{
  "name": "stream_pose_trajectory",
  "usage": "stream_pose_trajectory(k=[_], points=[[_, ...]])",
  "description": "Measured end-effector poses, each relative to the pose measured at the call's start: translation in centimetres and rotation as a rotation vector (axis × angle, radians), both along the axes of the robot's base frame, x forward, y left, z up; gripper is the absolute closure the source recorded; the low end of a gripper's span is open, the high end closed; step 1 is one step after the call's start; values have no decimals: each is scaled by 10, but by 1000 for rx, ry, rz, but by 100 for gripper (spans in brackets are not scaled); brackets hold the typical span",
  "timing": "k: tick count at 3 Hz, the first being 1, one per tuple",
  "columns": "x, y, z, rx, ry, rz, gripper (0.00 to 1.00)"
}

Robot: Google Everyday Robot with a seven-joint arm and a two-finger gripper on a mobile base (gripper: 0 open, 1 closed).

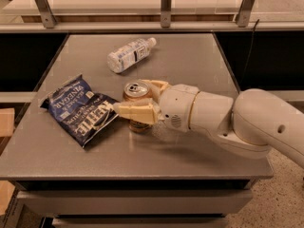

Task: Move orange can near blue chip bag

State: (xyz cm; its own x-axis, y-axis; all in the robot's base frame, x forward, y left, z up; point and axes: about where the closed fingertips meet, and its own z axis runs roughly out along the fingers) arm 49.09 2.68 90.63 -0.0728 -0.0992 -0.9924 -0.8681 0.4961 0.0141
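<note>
Grey table (190,56) | end effector (133,98) releases upright orange can (137,89) | beside blue chip bag (80,110) (seemingly touching)

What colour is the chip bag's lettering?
White, on the blue chip bag, camera view; gripper releases the orange can.

counter (190,61): we see a grey matte top over pale fronts | rear: we note a metal rail (142,26) with three posts, pale surface behind | sides: dark recesses | floor (285,194): speckled, lower right | left edge: wooden board (5,122) | light: warm, soft | hand (133,99): mid-counter, open around the orange can (137,88)
</note>
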Motion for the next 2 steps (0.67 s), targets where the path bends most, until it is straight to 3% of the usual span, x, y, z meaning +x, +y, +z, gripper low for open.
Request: stream_pose_trajectory(k=[1, 2], points=[[-1, 2, 1, -2, -2, 4, 0], [-1, 2, 1, -2, -2, 4, 0]])
